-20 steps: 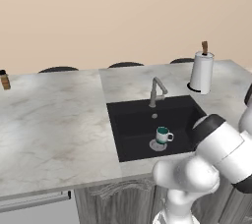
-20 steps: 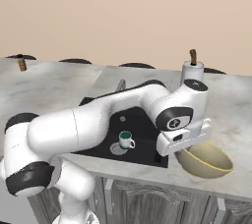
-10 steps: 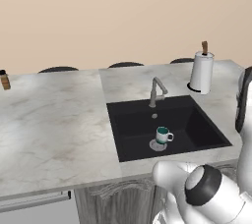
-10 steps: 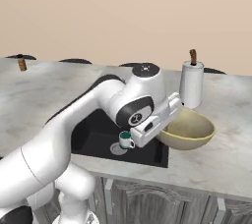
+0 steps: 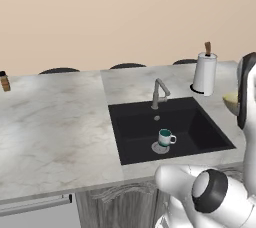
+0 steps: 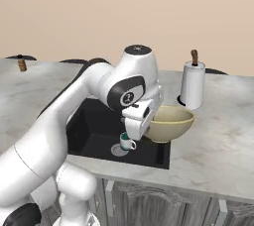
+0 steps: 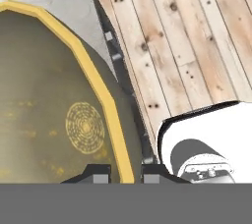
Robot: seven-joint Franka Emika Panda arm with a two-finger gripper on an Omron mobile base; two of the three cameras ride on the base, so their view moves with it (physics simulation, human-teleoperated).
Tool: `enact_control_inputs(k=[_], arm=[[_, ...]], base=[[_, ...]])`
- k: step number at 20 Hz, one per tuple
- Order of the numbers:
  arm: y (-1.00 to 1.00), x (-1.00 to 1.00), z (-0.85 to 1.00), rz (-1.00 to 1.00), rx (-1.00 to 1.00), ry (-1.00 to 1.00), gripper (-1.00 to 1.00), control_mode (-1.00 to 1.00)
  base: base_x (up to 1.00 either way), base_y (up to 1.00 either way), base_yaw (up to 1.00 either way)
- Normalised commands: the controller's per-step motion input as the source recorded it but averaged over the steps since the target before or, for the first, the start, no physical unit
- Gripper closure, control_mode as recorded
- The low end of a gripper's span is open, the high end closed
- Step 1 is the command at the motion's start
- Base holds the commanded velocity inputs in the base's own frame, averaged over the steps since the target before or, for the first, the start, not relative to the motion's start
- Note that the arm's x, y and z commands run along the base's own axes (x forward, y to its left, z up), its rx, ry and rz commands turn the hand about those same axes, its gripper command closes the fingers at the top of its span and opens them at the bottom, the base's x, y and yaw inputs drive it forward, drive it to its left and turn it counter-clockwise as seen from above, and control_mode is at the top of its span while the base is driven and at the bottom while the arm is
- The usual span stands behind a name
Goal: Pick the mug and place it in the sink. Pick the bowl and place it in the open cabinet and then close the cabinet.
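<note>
Mug (image 5: 165, 137): upright on the drain inside the black sink (image 5: 135, 132). Tan-olive bowl (image 6: 168, 123): upright, raised above the sink's right edge, rim clamped.

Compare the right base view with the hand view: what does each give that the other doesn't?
Right base view: the bowl is lifted clear of the counter beside the paper towel roll, and the mug sits upright in the sink.
Hand view: the fingertips straddle the bowl's rim, one inside and one outside, with a ringed mark on the bowl's inside and wood floor below.
Both: the gripper shut on the bowl's rim.
</note>
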Motion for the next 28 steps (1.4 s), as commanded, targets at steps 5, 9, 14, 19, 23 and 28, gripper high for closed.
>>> enact_control_inputs(k=[5,9,14,19,23,28], arm=[[0.12,-0.04,0.79,0.35,0.00,0.08,1.00,-1.00],[0.07,-0.08,0.77,0.34,0.00,0.00,1.00,-1.00],[0.13,-0.12,0.41,0.23,0.04,-0.02,1.00,-1.00],[0.25,-0.26,0.11,0.04,0.16,-0.09,1.00,-1.00],[0.31,-0.19,0.06,0.00,0.22,-0.08,1.00,-1.00],[0.50,-0.13,0.03,-0.01,0.02,-0.21,1.00,-1.00]], base=[[0.00,0.00,0.00],[0.00,0.00,0.00],[0.00,0.00,0.00],[0.00,0.00,0.00],[0.00,0.00,0.00],[0.00,0.00,0.00]])
